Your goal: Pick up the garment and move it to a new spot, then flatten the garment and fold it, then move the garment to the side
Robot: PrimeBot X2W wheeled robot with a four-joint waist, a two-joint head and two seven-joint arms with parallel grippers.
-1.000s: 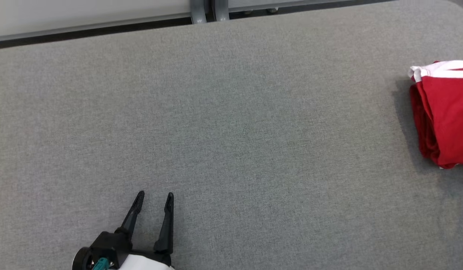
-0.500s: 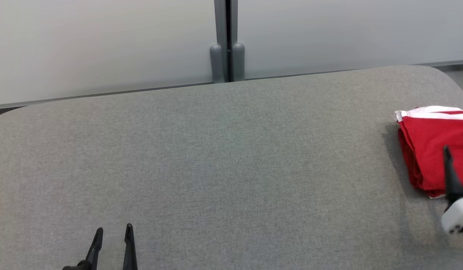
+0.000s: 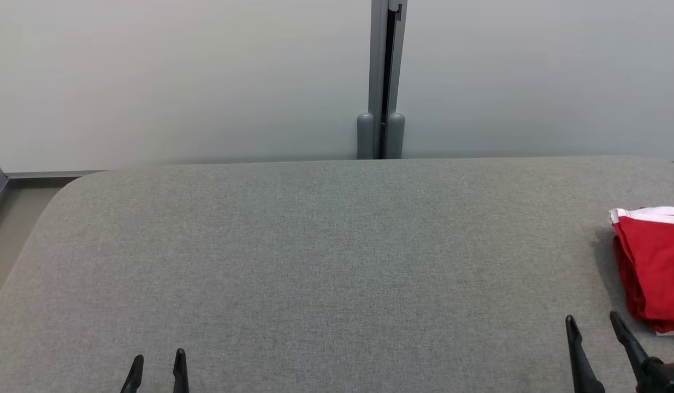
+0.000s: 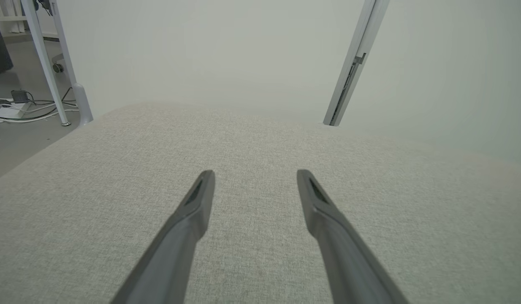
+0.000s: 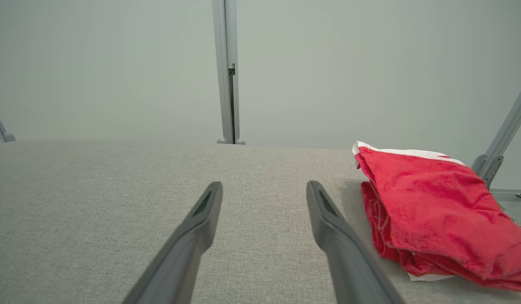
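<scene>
left gripper point(image 3: 158, 356): released, above table point(image 3: 315, 245) | right gripper point(image 3: 592, 317): released, near garment point(image 3: 651, 262) | garment: red, white-edged, folded, table's right side

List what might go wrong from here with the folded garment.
1. The folded red garment with white trim lies near the grey fabric table's right end; a nudge might push it off.
2. The open right claw sits beside it and could snag the loose layers, undoing the fold.

The left end effector point(image 3: 158, 356) and right end effector point(image 3: 592, 316) each have two slim black fingers tapering to pointed tips. Close up, the fingers point(image 4: 188, 219) are matte dark grey, with a narrow recessed slot on the inner face near each tip.
</scene>
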